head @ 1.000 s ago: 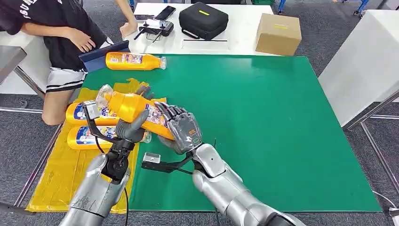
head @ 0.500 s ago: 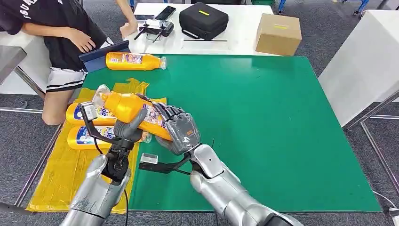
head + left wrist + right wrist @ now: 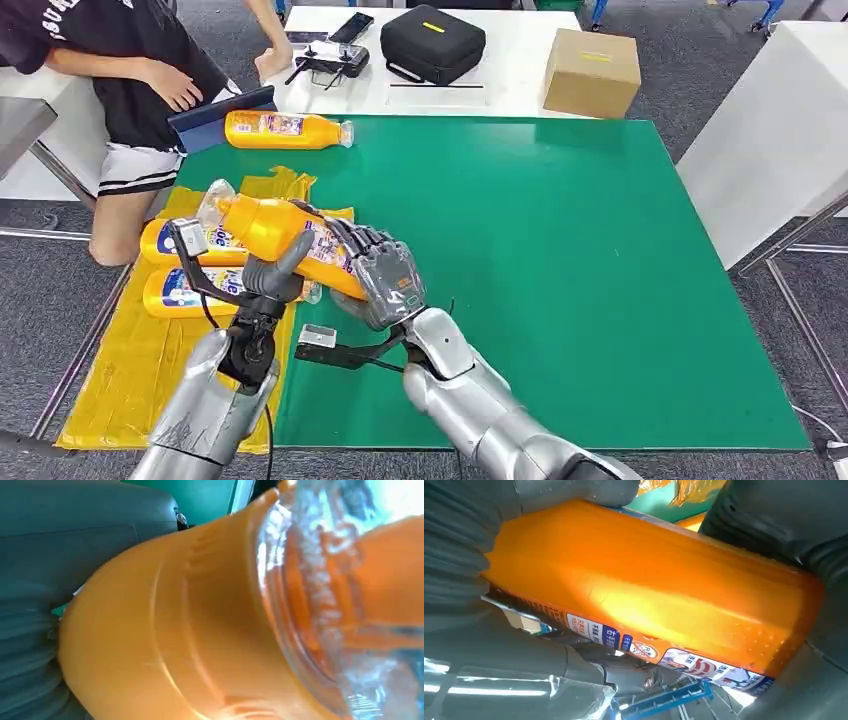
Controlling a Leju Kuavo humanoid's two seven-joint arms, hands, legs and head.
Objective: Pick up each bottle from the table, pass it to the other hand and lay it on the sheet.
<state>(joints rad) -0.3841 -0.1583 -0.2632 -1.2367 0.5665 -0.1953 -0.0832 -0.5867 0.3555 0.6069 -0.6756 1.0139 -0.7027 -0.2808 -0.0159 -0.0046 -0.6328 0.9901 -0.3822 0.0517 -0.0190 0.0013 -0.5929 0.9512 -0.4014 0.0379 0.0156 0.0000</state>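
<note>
Head view shows the held bottle (image 3: 285, 242) in the left centre of the frame, lying slantwise with its clear cap end toward the upper left, raised over the seam between the yellow sheet (image 3: 130, 370) and the green table (image 3: 560, 280). My right hand (image 3: 385, 280) wraps the bottle's base end, fingers curled over its labelled side. My left hand (image 3: 268, 275) grips it from below nearer the neck, thumb up against the orange body. Both hands have hold of it together; I judge this as the middle of the hand-over, right to left.

Right wrist view confirms the base (image 3: 654, 595) bracketed by grey fingers on both sides. Left wrist view shows the orange shoulder and clear cap (image 3: 340, 605) close against the ribbed cover; how tightly the left fingers close I cannot tell from it.

Procedure for this step:
1. Verify the left grip is firm before I loosen the right. The bottle is smooth and tapered, so I expect it to slip toward the cap end if held loosely.
2. Open the right fingers slowly and draw them back along the bottle's axis, not across it.
3. Keep the bottle level during release.

Two bottles (image 3: 190, 268) already lie on the sheet at the left of the frame; another bottle (image 3: 285, 130) waits on the table at upper left, near a seated person (image 3: 120, 80).
</note>
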